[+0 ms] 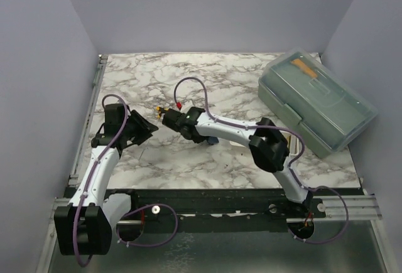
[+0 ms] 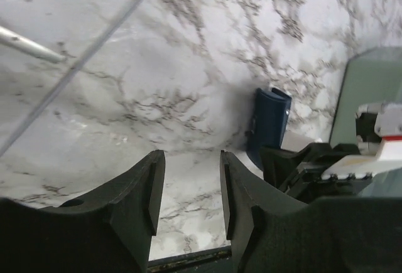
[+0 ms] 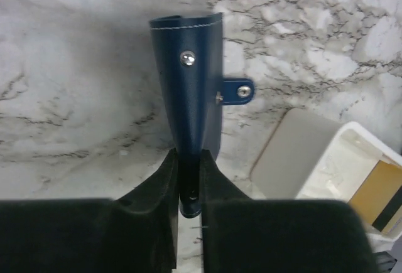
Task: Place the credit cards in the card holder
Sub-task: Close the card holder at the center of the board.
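The right claw (image 3: 188, 160) is gripping the card holder (image 3: 190, 97).
The left claw (image 2: 191, 166) is hanging released over the bench (image 2: 125, 97); a golden credit card (image 3: 375, 192) is lying in the white tray (image 3: 326, 172).

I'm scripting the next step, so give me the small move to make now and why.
Probably ease the left gripper toward the card holder and pinch its free end. The right gripper is shut on the holder's other end, holding it folded with the snap tab undone, while the left one is open and empty; a second grip seems needed to spread it.
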Controlling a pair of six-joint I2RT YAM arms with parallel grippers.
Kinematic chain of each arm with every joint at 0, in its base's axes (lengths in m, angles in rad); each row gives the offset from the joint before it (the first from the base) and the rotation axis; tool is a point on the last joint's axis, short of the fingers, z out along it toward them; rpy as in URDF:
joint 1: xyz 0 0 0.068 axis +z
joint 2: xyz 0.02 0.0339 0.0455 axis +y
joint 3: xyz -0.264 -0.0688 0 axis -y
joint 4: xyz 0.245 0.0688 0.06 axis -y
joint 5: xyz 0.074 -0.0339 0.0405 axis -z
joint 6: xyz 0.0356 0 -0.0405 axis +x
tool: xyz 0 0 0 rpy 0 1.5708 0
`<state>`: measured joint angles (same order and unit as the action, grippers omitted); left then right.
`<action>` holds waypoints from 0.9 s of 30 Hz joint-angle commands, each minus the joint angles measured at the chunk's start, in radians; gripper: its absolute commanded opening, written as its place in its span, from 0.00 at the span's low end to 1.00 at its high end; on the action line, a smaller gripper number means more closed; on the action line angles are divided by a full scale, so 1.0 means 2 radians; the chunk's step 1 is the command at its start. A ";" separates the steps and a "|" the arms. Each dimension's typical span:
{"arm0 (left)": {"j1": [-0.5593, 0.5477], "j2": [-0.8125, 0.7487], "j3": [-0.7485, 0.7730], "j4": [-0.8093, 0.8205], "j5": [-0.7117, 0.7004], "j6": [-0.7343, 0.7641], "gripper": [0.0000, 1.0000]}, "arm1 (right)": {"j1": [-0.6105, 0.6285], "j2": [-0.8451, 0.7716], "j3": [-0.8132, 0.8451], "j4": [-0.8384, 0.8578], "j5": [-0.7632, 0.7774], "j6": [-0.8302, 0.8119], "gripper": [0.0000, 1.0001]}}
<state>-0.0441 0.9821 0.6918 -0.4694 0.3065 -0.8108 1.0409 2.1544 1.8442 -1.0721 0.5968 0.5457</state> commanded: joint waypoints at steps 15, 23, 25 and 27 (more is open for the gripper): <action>0.032 0.041 -0.090 0.197 0.245 -0.073 0.41 | -0.012 -0.123 -0.184 0.292 -0.340 -0.033 0.63; -0.081 0.153 -0.058 0.321 0.210 -0.111 0.27 | -0.101 -0.236 -0.287 0.332 -0.402 -0.043 0.55; -0.103 0.197 -0.036 0.339 0.209 -0.112 0.23 | -0.126 -0.247 -0.302 0.336 -0.411 -0.051 0.50; -0.118 0.233 -0.018 0.351 0.203 -0.114 0.18 | -0.156 -0.251 -0.318 0.353 -0.425 -0.061 0.43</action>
<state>-0.2207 1.3270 0.5781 0.0891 0.7105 -1.0122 0.8051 1.6650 1.2701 -0.4324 -0.1677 0.4698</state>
